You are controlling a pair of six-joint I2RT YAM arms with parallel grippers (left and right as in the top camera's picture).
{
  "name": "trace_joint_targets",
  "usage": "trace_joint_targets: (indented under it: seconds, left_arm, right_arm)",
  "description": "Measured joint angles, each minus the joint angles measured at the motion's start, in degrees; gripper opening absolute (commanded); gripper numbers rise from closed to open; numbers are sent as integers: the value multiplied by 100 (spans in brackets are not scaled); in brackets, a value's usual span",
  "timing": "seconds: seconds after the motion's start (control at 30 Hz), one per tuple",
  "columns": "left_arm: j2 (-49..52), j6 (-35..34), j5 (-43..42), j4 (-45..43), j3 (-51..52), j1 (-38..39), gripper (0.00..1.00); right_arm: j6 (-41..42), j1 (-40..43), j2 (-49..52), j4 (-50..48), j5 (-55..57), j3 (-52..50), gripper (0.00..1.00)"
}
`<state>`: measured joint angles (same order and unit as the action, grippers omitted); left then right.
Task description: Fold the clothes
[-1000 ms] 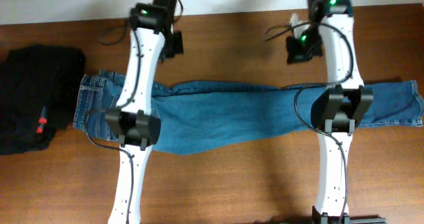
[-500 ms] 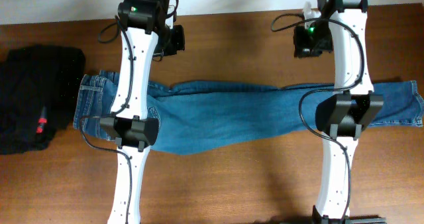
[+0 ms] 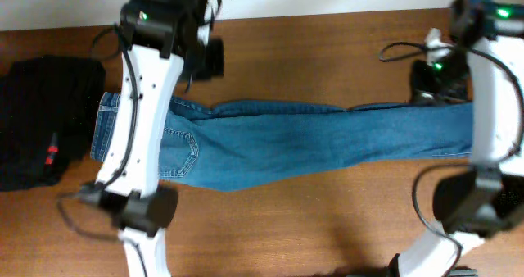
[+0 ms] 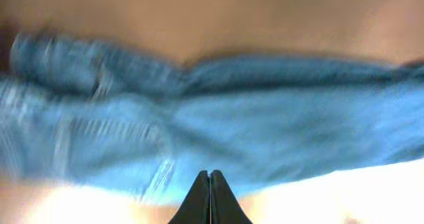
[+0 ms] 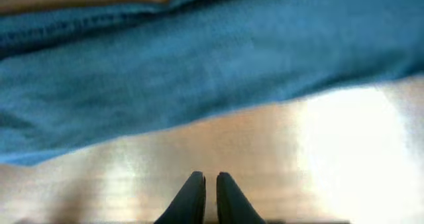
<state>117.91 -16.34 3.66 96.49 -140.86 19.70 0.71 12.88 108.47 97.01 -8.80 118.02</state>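
Note:
The blue denim jeans lie flat across the wooden table, waist at the left and legs stretching right. A back pocket shows near the left arm. My left gripper hangs over the table near the seat of the jeans. Its fingers are pressed together and hold nothing, with the jeans blurred ahead of them. My right gripper is at the far edge of the leg ends. Its fingers are nearly together and empty over bare wood, with the jeans ahead.
A black garment with a small red tag lies bunched at the table's left end, touching the jeans' waist. Bare wooden table runs in front of the jeans. The arm bases stand at the front edge.
Both arms have swung outward: the left arm to the left, the right arm to the right toward the leg ends. The jeans have not moved. Both wrist views are motion-blurred.

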Motion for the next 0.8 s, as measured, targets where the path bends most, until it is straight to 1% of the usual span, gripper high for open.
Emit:
trace_joint_targets:
  seconds: [0.03,0.13,0.2,0.23,0.3,0.33,0.4,0.47,0.57,0.6,0.63,0.7,0.77,0.8]
  left_arm:
    - [-262,-98,173,7,511,63,5]
    - [-793,-343,577,-107,1773,146,8]
    - [-1027,-455,789,-501,2559,131,10]
    - [-1102,-498,876,-761,2944,103,11]
    - [-1137,-549,957,-1187,3497,15,13]
    - [-1137,-573,990,-1421,3733,-50,15]
    - [-1134,-601,1012,-1928,4199,-278,17]
    - [-1134,-595,979,-2232,4452,-522,17]
    - [-1134,-503,848,-2684,4649,-931,18]
    - [-1134,-428,807,-2870,4686,-1080,19]
    - [-1134,-378,785,-2994,4699,-1172,18]
    - [-1134,-269,758,-3259,4725,-1331,18]
    - [-1134,-179,726,-3407,4745,-1425,18]
    - [-1134,-151,726,-3447,4752,-1451,18]
  right_arm:
    - [2,22,-114,0,2,-70,17]
    - [22,31,-374,0,15,-289,18]
    - [26,31,-407,-2,22,-337,19]
    - [31,31,-407,-20,20,-356,21]
    - [68,24,-407,-138,20,-422,38]
    - [72,20,-407,-254,22,-461,50]
    - [57,20,-407,-542,33,-573,61]
    - [44,20,-407,-745,46,-754,63]
    - [33,20,-407,-1165,74,-1043,62]
    - [33,20,-407,-1355,85,-1152,59]
    - [24,20,-407,-1532,90,-1228,54]
    - [7,20,-404,-1847,111,-1342,33]
    - [7,20,-402,-2057,133,-1438,19]
    - [7,20,-400,-2153,138,-1491,17]
